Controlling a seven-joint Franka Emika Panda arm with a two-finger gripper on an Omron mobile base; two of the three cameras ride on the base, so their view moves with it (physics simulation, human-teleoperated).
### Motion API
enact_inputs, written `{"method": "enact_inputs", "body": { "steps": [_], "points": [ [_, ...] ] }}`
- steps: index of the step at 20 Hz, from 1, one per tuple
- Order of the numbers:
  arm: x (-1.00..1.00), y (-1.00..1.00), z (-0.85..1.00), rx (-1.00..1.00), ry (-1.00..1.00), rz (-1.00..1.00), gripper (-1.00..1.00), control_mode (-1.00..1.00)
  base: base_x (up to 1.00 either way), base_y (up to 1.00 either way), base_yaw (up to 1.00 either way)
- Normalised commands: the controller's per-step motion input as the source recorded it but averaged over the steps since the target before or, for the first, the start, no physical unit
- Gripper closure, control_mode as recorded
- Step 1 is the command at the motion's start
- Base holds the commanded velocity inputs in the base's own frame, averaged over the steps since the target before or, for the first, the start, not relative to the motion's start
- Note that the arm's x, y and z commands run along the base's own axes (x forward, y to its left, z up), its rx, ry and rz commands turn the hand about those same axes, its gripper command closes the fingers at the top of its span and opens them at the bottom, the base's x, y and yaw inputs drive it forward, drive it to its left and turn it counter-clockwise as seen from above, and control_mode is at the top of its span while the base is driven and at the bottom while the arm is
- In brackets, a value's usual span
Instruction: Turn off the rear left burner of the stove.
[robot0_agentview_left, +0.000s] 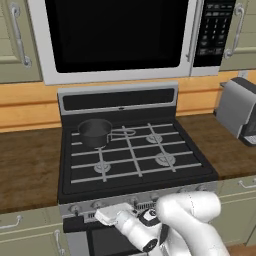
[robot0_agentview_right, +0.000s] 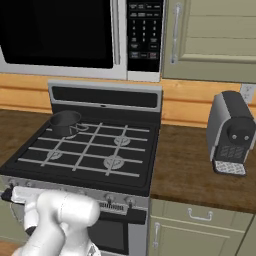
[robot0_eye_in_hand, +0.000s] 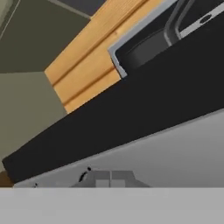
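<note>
At the stove's (robot0_agentview_left: 135, 150) knob strip (robot0_agentview_left: 90, 205), the arm reaches low.

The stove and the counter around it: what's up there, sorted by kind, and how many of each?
Burners on the stove: 4, including the rear left burner under the pot
Saucepan: 1
Coffee machine: 1
Microwave: 1
Total: 7

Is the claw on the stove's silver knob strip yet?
Cannot tell. In the left base view the claw overlaps the silver knob strip of the black gas stove, but neither contact nor gap shows plainly.
</note>
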Motion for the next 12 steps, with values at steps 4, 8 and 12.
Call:
{"method": "enact_inputs", "body": {
  "steps": [4, 8, 12],
  "points": [
    [-0.07, -0.38, -0.05, 0.06, -0.02, -0.69, 1.00, -1.00, 0.00, 0.00, 0.00],
    [0.00, -0.02, 0.00, 0.02, -0.01, 0.00, 1.00, -1.00, 0.00, 0.00, 0.00],
    [0.00, -0.01, 0.00, 0.00, 0.00, 0.00, 1.00, -1.00, 0.00, 0.00, 0.00]
  ]
}}
